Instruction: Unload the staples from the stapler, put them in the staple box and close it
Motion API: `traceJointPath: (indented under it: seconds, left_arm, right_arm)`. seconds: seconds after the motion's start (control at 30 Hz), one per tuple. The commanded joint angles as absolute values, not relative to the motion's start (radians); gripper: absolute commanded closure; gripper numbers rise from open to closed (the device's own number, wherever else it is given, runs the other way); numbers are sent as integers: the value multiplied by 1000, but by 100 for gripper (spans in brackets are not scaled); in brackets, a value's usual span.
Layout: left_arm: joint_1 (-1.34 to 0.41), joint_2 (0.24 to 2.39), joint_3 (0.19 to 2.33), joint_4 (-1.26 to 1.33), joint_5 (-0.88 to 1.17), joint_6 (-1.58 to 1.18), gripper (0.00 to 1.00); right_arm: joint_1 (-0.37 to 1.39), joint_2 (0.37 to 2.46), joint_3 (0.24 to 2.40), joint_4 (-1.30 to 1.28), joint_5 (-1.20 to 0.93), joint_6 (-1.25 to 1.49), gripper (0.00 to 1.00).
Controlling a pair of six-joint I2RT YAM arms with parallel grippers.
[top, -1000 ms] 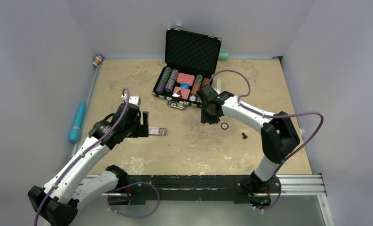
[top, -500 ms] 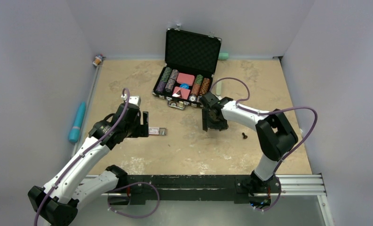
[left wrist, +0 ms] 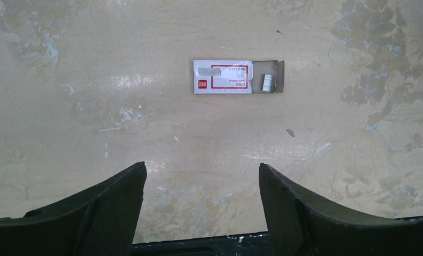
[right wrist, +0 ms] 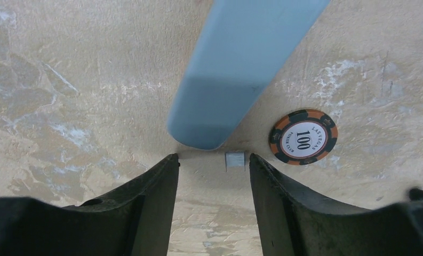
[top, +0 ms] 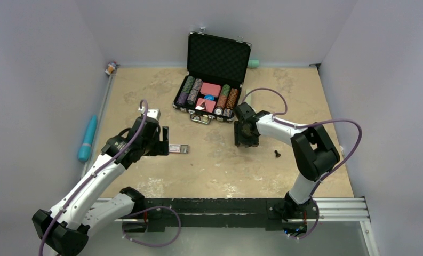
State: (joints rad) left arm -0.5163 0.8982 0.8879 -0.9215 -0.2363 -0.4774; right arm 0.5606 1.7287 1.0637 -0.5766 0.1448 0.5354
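Through the right wrist camera, a short silvery strip of staples [right wrist: 234,160] lies flat on the table [right wrist: 65,96]. It looks about as wide as it is long, so I cannot tell which way its long axis runs. It sits at 4 o'clock of the rounded end of a pale blue bar [right wrist: 236,69], just beside that end. The bar is blurred and close to the lens, and runs from 12 o'clock down toward the fingers. I cannot tell whether it is the stapler. A poker chip [right wrist: 303,137] marked 100 lies near the strip at its 2 o'clock. The right gripper [right wrist: 212,160] has its fingers about half open and holds nothing. The strip is just inside the finger at picture right.

Through the left wrist camera, a small white and red box [left wrist: 222,77] lies with its long axis from 9 to 3 o'clock. Its tray is slid out at the 3 o'clock end. A second strip of staples [left wrist: 267,82] lies in that tray, its long axis from 12 to 6 o'clock, across the box. The left gripper [left wrist: 201,166] is spread wide and holds nothing, with the box at its 12 o'clock, well apart.

From above, the right gripper has moved toward 5 o'clock since a second ago and now covers the chip that showed then. The left arm and the box have not moved.
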Motion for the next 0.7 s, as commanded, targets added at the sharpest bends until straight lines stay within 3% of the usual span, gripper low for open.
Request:
traceJointPath:
  seconds: [0.0,0.67]
  left_arm:
    - [-509,906,897,-896,-230,-459,20]
    - [-509,944,904,-893,-210,-446,21]
  right_arm:
    - [555,1722,1048,-527,124,499,46]
    - [537,1742,1029,-540,140,488,61]
